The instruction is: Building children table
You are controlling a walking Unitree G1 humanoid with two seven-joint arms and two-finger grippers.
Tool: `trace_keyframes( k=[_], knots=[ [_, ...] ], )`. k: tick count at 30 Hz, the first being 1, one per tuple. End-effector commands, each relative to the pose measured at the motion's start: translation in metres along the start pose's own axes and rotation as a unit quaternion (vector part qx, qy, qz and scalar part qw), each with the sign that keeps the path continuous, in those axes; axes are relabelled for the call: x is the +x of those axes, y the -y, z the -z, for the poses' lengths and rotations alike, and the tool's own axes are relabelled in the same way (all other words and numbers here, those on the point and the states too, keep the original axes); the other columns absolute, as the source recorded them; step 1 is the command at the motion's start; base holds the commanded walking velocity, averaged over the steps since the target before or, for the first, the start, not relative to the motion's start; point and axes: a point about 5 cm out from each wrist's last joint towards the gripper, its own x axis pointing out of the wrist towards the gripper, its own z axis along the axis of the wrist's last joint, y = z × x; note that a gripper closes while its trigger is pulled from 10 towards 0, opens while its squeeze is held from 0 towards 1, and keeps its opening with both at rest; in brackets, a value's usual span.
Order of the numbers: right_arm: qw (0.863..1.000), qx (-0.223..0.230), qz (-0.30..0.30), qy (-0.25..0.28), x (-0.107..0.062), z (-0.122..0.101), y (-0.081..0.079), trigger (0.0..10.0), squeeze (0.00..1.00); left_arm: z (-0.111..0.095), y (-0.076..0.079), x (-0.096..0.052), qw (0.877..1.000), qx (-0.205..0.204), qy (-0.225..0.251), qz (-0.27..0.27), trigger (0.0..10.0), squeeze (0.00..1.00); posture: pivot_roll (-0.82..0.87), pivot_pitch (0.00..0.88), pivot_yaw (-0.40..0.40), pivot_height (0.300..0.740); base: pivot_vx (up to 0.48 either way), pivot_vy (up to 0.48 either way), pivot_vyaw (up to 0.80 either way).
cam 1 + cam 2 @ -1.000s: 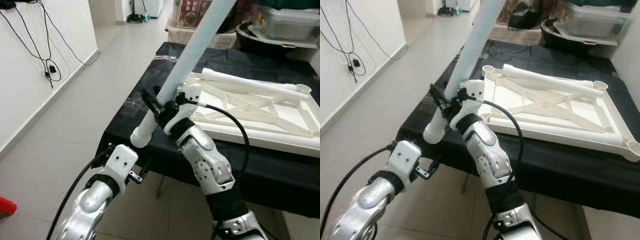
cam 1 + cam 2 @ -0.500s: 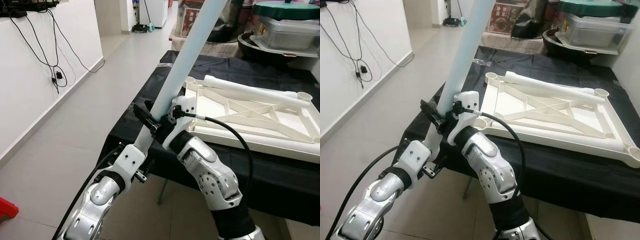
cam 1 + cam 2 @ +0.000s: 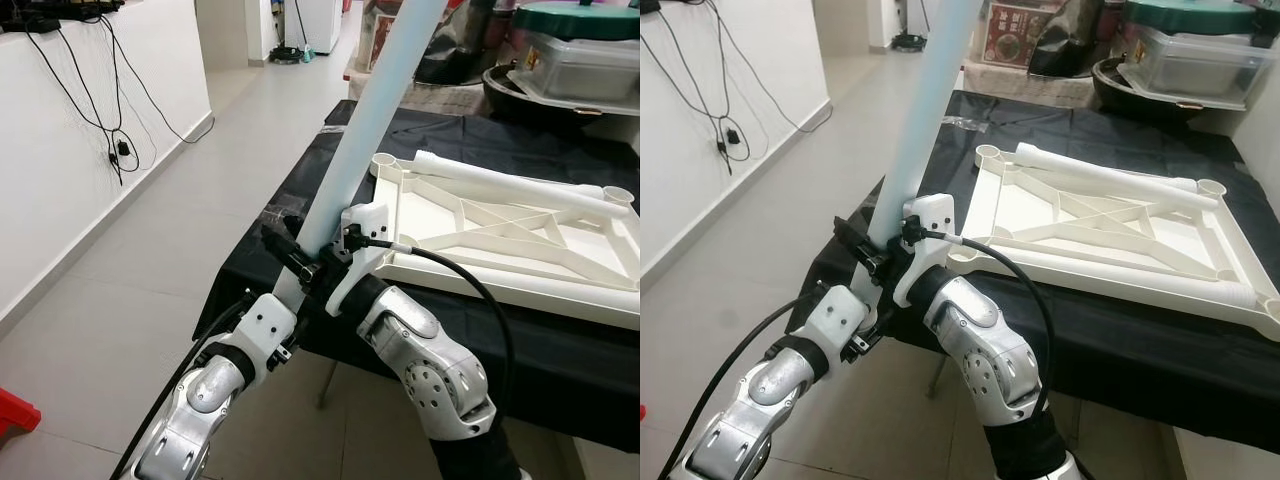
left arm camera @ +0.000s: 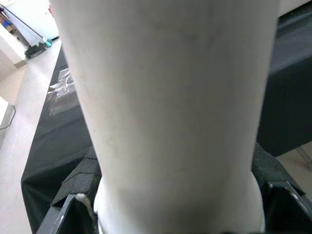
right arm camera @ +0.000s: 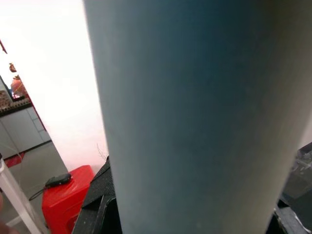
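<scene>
Black-draped surface (image 3: 560, 350) is carrying the upturned tabletop (image 3: 1110, 235) while the leg tube (image 3: 365, 125) is being clamped, tilted, by right claw (image 3: 305, 262) and left claw (image 3: 290, 335); misalignment risks jamming its socket.

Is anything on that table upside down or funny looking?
Yes. The white tabletop lies underside up on the black cloth, ribs showing. Three legs rest loose on it, another leg is gripped by both grippers.

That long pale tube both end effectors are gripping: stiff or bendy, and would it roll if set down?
The table leg looks stiff: it runs straight though gripped only near its base. Probably light, hollow plastic like the tabletop frame. Being round, it would likely roll.
</scene>
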Motion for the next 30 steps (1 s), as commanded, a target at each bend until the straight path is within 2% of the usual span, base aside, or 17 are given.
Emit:
trace_keyframes(
  k=[1, 2, 6, 7, 8, 9, 10, 11, 13, 14, 16, 19, 21, 22, 25, 28, 30],
  knots=[
    [1.000, 0.003, 0.000, 0.006, 0.001, -0.002, -0.001, 10.0, 0.00, 0.000, 0.007, 0.000, 1.000, 0.005, 0.003, 0.012, 0.0, 0.00, 0.08, 0.060, -0.043, 0.740, 0.000, 0.000, 0.00],
    [1.000, -0.007, 0.008, 0.004, 0.000, -0.001, 0.005, 10.0, 1.00, 0.000, 0.005, 0.000, 1.000, 0.000, 0.001, 0.007, 10.0, 0.00, 0.09, 0.059, -0.043, 0.740, 0.000, 0.000, 0.00],
    [0.999, -0.024, 0.028, 0.000, -0.002, -0.002, 0.019, 10.0, 1.00, -0.002, -0.002, -0.002, 1.000, -0.022, 0.005, 0.006, 10.0, 0.00, 0.09, 0.059, -0.043, 0.740, 0.000, 0.000, 0.00],
    [0.999, -0.025, 0.026, 0.001, -0.003, -0.005, 0.023, 10.0, 0.76, -0.003, -0.003, -0.006, 0.998, -0.049, 0.013, 0.030, 10.0, 0.00, 0.09, 0.060, -0.042, 0.740, 0.000, 0.000, 0.00],
    [0.999, -0.026, 0.024, 0.002, -0.004, -0.008, 0.026, 10.0, 0.76, -0.004, -0.004, -0.008, 0.996, -0.066, 0.019, 0.048, 10.0, 0.00, 0.09, 0.060, -0.042, 0.740, 0.000, 0.000, 0.00],
    [1.000, -0.019, 0.003, -0.001, -0.006, -0.011, 0.029, 10.0, 0.00, -0.004, -0.007, -0.015, 0.990, -0.108, 0.025, 0.087, 10.0, 0.00, 0.09, 0.061, -0.040, 0.740, 0.000, 0.000, 0.00],
    [1.000, -0.019, 0.003, -0.001, -0.006, -0.011, 0.029, 10.0, 0.00, -0.004, -0.007, -0.015, 0.990, -0.108, 0.025, 0.087, 10.0, 0.00, 0.09, 0.061, -0.040, 0.740, 0.000, 0.000, 0.00],
    [1.000, -0.011, -0.017, -0.006, -0.008, -0.012, 0.031, 10.0, 0.00, -0.004, -0.010, -0.020, 0.983, -0.140, 0.029, 0.117, 10.0, 0.00, 0.09, 0.061, -0.040, 0.740, 0.000, 0.000, 0.00],
    [0.997, 0.013, -0.077, -0.024, -0.012, -0.013, 0.029, 10.0, 0.00, -0.006, -0.012, -0.028, 0.968, -0.172, 0.025, 0.184, 10.0, 0.00, 0.09, 0.061, -0.040, 0.740, 0.000, 0.000, 0.00],
    [0.997, 0.013, -0.077, -0.024, -0.012, -0.013, 0.029, 10.0, 0.00, -0.006, -0.012, -0.028, 0.968, -0.172, 0.025, 0.184, 10.0, 0.00, 0.09, 0.061, -0.040, 0.740, 0.000, 0.000, 0.00],
    [0.993, 0.029, -0.110, -0.033, -0.014, -0.014, 0.026, 10.0, 0.00, -0.007, -0.012, -0.032, 0.959, -0.184, 0.022, 0.215, 10.0, 0.00, 0.09, 0.065, -0.036, 0.740, 0.000, 0.000, 0.00],
    [0.972, 0.070, -0.214, -0.065, -0.023, -0.016, 0.014, 10.0, 0.00, -0.004, -0.012, -0.043, 0.938, -0.207, 0.001, 0.279, 10.0, 0.00, 0.09, 0.069, -0.034, 0.740, 0.000, 0.000, 0.00],
    [0.972, 0.070, -0.214, -0.065, -0.023, -0.016, 0.014, 10.0, 0.00, -0.004, -0.012, -0.043, 0.938, -0.207, 0.001, 0.279, 10.0, 0.00, 0.09, 0.069, -0.034, 0.740, 0.000, 0.000, 0.00],
    [0.959, 0.084, -0.259, -0.084, -0.027, -0.016, 0.008, 10.0, 0.00, 0.001, -0.008, -0.049, 0.929, -0.207, -0.015, 0.305, 10.0, 0.00, 0.09, 0.071, -0.032, 0.740, 0.000, 0.000, 0.00],
    [0.954, 0.090, -0.270, -0.091, -0.028, -0.015, 0.006, 10.0, 0.00, 0.003, -0.006, -0.052, 0.925, -0.210, -0.021, 0.316, 10.0, 0.00, 0.09, 0.071, -0.031, 0.740, 0.000, 0.000, 0.00],
    [0.945, 0.101, -0.293, -0.104, -0.027, -0.012, 0.000, 10.0, 0.00, 0.003, 0.002, -0.057, 0.911, -0.223, -0.026, 0.347, 10.0, 0.00, 0.09, 0.073, -0.029, 0.740, 0.000, 0.000, 0.00],
    [0.942, 0.103, -0.300, -0.109, -0.027, -0.010, -0.002, 10.0, 0.00, 0.003, 0.004, -0.058, 0.908, -0.224, -0.027, 0.354, 10.0, 0.00, 0.09, 0.074, -0.029, 0.740, 0.000, 0.000, 0.00]
  ],
)
